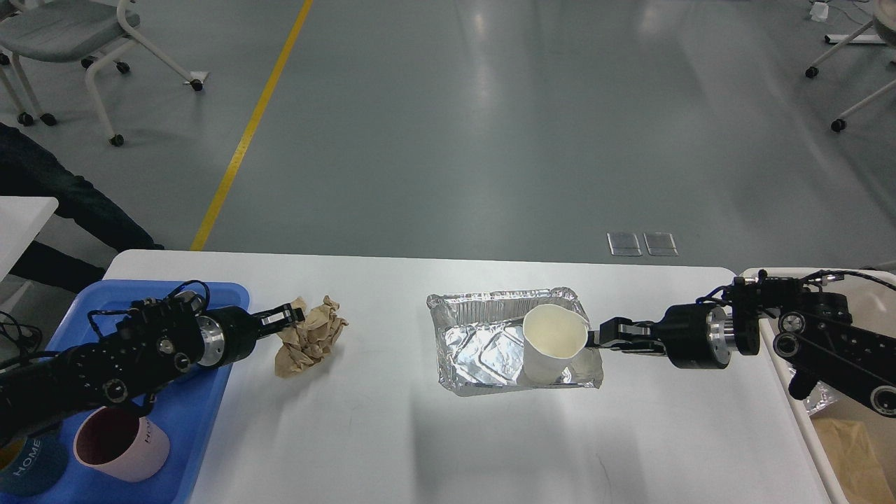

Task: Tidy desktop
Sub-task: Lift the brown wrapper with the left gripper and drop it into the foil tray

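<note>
Desktop (420,434): spread wide below both arms | crumpled brown paper (308,336) is pinched by left gripper (288,316) beside blue tray (203,413) | foil tray's rim is clamped by right gripper (596,337) with white cup inside

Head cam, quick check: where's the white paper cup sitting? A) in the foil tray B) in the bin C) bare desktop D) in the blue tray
A: the white paper cup stands inside the foil tray, at its right end beside the right gripper.
</note>
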